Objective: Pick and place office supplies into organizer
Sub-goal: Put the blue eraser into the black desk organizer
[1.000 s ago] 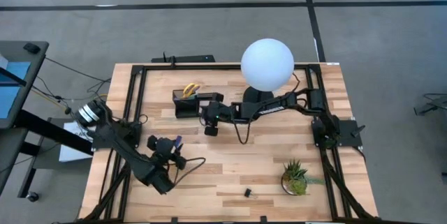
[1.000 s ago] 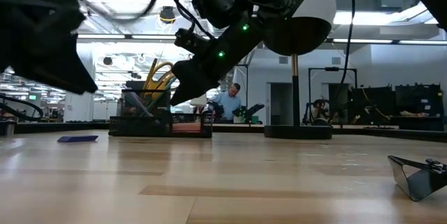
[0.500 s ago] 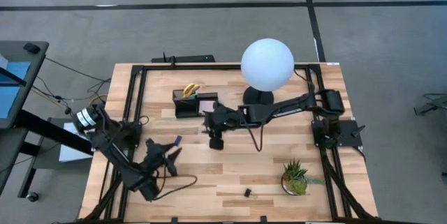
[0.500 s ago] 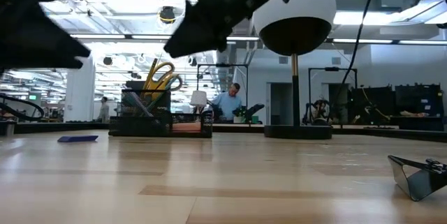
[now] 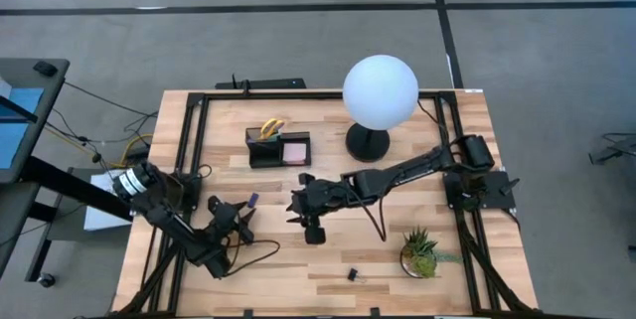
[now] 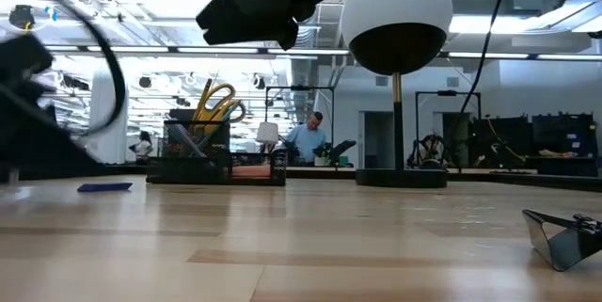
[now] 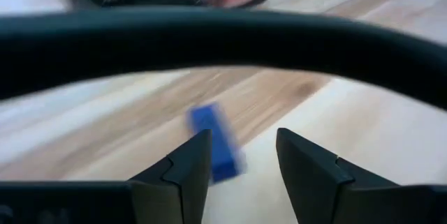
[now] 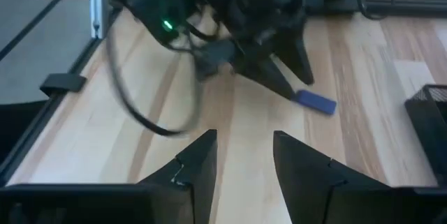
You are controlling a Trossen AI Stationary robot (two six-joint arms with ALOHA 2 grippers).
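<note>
Now, reaching for the small flat blue plastic piece (image 7: 215, 145).
Left gripper (image 7: 243, 158), fingers spread, must straddle and pinch it; right gripper (image 8: 244, 155) hangs spread mid-table.

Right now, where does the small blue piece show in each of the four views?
High view: small blue piece on the table's left part, just off the left gripper.
Low view: flat at far left, left of the organizer.
Left wrist view: just beyond the open fingers.
Right wrist view: right of centre.
Shared landmark: the organizer.
</note>
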